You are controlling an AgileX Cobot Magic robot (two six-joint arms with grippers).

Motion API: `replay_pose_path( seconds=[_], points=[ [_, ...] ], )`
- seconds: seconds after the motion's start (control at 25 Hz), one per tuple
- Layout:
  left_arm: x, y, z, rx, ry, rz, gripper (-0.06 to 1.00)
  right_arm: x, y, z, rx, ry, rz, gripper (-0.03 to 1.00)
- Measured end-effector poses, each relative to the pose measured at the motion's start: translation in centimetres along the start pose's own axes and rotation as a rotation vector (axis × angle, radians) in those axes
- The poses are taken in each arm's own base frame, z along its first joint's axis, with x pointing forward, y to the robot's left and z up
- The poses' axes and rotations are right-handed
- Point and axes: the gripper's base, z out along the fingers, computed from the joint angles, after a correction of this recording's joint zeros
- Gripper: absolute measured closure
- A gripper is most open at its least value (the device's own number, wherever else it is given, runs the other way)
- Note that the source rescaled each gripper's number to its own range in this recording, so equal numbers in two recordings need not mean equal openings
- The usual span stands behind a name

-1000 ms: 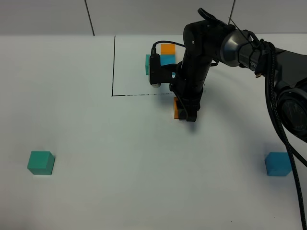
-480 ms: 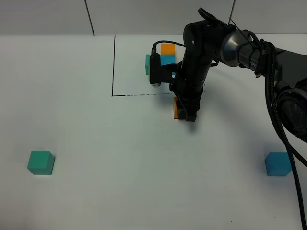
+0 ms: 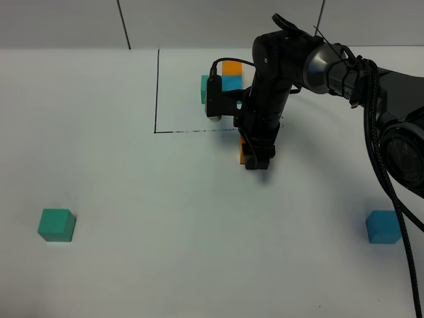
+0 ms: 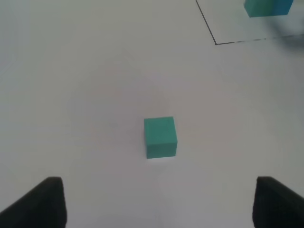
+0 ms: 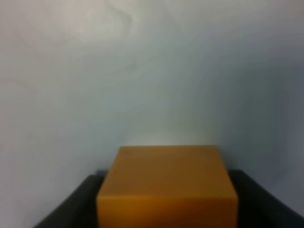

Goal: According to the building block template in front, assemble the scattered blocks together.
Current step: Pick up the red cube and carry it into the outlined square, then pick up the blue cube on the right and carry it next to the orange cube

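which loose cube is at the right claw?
The small orange cube, between the jaws of the right claw, just outside the black frame line. The teal-green cube and blue cube sit alone, far from it.

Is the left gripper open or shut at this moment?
The left gripper is open: its fingers stand far apart, nothing between them; the teal-green cube lies beyond them, untouched.

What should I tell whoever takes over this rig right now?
Left gripper: open, empty, facing the teal block at front left.
Right gripper: down around the orange block, just in front of the framed template; grip unclear.
Blue block: alone at front right.
Done: nothing joined yet.
Left: assemble all three blocks to match the template.
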Motion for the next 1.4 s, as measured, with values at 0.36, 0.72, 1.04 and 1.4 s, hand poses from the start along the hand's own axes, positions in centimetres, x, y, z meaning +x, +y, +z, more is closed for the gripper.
replay_pose_path(
  seconds=[0.36, 0.72, 1.04, 1.4],
  points=[
    [0.0, 0.0, 0.0, 0.0, 0.0, 0.0, 0.16, 0.0, 0.0, -3.0, 0.04, -0.006, 0.06, 0.58],
    [0.0, 0.0, 0.0, 0.0, 0.0, 0.0, 0.16, 3.3, 0.5, -10.5, 0.117, -0.018, 0.465, -0.01],
    [0.0, 0.0, 0.0, 0.0, 0.0, 0.0, 0.16, 11.2, 7.3, -11.7, 0.181, -0.086, 1.13, -0.03],
    [0.0, 0.0, 0.0, 0.0, 0.0, 0.0, 0.16, 16.5, 19.3, -12.2, 0.212, -0.107, 1.437, -0.03]
  ],
)
